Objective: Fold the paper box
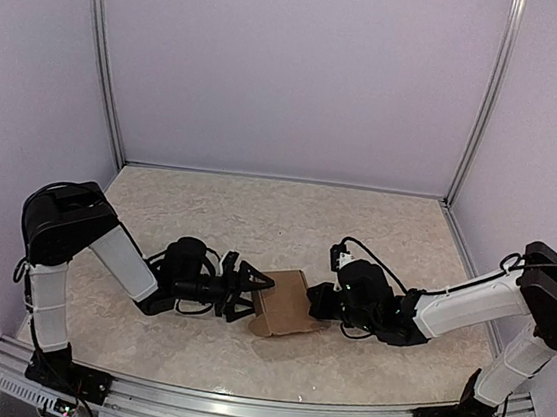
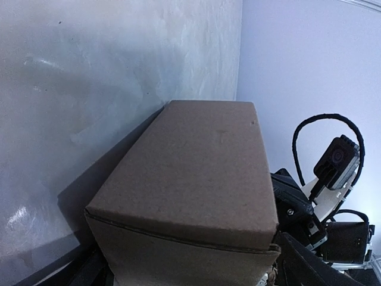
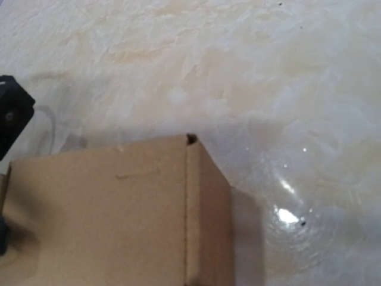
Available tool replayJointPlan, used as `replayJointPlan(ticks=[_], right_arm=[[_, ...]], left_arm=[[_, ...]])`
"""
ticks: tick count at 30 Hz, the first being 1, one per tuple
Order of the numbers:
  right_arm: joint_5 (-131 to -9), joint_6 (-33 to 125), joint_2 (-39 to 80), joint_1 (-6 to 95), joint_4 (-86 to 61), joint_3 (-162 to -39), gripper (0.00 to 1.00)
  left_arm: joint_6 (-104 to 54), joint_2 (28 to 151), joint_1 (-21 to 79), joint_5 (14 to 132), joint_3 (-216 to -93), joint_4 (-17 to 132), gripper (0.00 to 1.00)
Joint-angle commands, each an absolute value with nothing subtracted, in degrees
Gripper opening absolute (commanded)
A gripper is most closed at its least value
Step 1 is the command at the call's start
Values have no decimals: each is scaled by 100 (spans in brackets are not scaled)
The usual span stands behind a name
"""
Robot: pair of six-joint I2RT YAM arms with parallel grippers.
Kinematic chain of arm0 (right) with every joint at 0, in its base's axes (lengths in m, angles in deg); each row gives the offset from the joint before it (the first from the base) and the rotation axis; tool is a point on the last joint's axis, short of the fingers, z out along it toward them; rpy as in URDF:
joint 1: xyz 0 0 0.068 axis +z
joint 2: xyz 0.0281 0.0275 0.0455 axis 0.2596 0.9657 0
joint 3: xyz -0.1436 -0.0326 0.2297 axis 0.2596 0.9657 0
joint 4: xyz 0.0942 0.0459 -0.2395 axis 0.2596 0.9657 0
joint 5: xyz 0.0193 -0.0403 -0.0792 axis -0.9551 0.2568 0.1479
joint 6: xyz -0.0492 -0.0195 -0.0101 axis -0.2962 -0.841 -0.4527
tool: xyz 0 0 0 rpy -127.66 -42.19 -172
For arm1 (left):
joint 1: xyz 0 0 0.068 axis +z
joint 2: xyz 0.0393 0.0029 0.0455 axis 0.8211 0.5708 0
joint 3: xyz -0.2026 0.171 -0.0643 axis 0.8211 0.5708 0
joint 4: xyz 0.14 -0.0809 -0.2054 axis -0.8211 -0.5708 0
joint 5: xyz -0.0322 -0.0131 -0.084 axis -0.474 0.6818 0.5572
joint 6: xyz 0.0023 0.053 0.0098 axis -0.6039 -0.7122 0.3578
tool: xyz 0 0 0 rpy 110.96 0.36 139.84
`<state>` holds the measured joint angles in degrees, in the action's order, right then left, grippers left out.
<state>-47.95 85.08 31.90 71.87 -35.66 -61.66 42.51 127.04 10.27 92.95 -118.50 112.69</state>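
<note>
Left pincer point(image 1: 241, 300) spread, tips flanking the left end of the box point(image 1: 286, 303); right pincer point(image 1: 320, 299) pressed together at the box's right side. Box stands on the surface point(image 1: 257, 216) between them.

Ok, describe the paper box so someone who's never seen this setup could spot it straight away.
Look at the pale marbled table, toward its near edge. Between the left gripper and the right gripper sits the paper box. It is the only brown cardboard thing there, a plain cube-like shape against the black arms.
</note>
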Motion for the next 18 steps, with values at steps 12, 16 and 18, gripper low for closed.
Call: replayJointPlan(ticks=[12, 16, 18], right_arm=[[-4650, 8537, 3151, 7140, -3202, -5809, 0], [-4635, 8513, 3074, 7139, -3168, -5817, 0], [-4645, 8471, 3009, 7140, -3157, -5825, 0]], left_arm=[[4620, 12965, 1006, 9444, -11973, 12188, 70], [4630, 12982, 1001, 9445, -11983, 12237, 60], [4653, 13000, 1000, 9453, -11974, 12270, 55]])
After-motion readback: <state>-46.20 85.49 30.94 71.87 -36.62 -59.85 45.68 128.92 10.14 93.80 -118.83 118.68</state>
